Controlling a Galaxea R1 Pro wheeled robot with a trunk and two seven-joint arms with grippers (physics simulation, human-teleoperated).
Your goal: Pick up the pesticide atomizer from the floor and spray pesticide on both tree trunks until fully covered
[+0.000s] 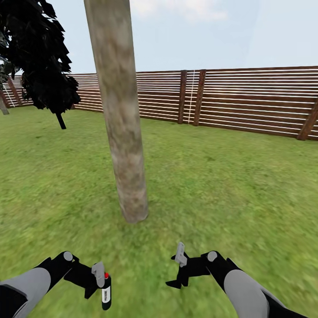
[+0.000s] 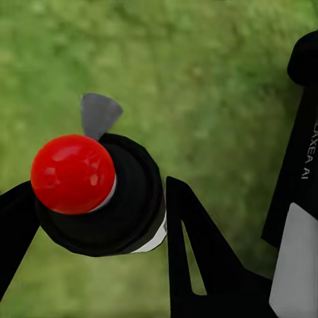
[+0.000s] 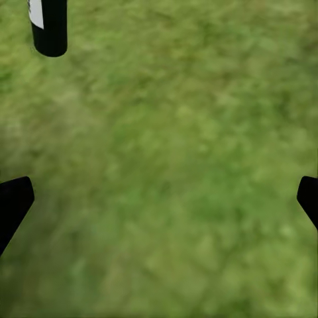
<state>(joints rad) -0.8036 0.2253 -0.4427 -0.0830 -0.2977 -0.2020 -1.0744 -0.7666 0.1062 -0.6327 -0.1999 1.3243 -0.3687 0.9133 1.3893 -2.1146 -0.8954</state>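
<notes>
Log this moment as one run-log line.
left gripper: shut on atomizer | right gripper: open | tree trunk: ahead on grass, unsprayed

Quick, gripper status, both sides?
Left gripper: closed on the pesticide atomizer, red nozzle up.
Right gripper: open, holding nothing, over the grass.

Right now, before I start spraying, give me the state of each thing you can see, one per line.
Spray bottle: upright, held off the grass, red nozzle on top.
Left hand: shut on the spray bottle.
Right hand: open, holding nothing, over the grass.
Tree trunk: standing straight ahead, bark mottled grey-brown, no visible spray on it.
Fence: standing along the lawn's far edge.
</notes>
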